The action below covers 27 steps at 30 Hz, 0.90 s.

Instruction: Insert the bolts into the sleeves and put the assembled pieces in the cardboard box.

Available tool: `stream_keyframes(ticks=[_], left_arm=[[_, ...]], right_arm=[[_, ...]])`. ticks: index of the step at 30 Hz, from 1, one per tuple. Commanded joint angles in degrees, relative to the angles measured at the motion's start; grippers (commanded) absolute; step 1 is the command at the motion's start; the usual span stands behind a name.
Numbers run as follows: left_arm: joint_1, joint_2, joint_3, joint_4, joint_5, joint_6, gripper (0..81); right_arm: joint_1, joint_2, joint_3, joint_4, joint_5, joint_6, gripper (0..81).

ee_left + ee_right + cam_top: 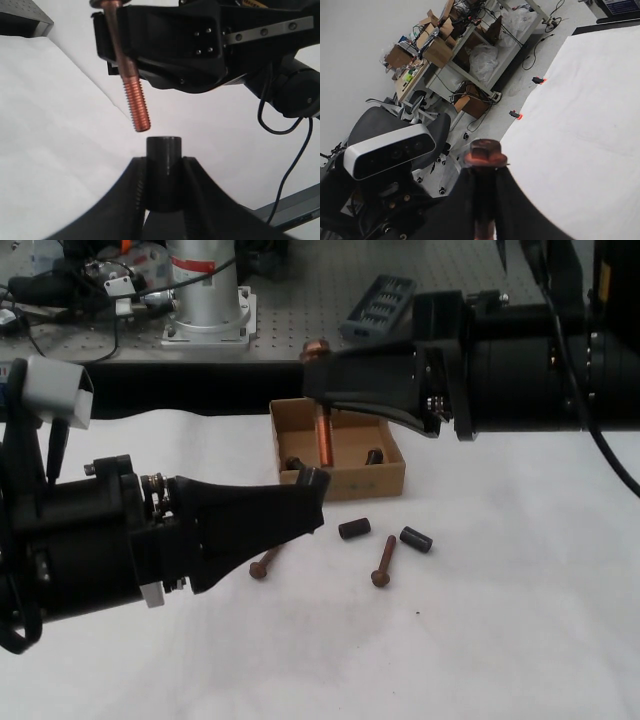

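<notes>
My right jaws grip the stiff, likely slippery bolt (pixel 131 75) near its head; my left jaws, the sleeve (pixel 164 167)

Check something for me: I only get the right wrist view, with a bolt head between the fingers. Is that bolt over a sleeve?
Observer: Yes. The left wrist view shows the bolt with its tip just above the upright sleeve in the left gripper, off-centre and not in yet.
Operator: What remains unassembled?
Observer: The high view shows two loose bolts and two loose sleeves near the box.
</notes>
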Motion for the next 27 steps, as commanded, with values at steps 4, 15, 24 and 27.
stream_keyframes(ticks=[4,15,24,27], left_arm=[[0.3,-0.7,-0.3,-1.7,-0.1,-0.3,0.6],[0.3,-0.7,-0.3,-1.7,0.6,-1.9,0.6],[0.3,-0.7,-0.3,-1.7,0.7,-3.7,0.6],[0.3,-0.7,-0.3,-1.7,0.7,-3.7,0.6]], right_arm=[[0.2,0.1,-0.2,-1.5,-1.0,0.5,2.8],[0.2,0.1,-0.2,-1.5,-2.1,0.5,2.8],[0.2,0.1,-0.2,-1.5,-2.2,0.5,2.8],[0.2,0.1,-0.2,-1.5,-2.2,0.5,2.8]])
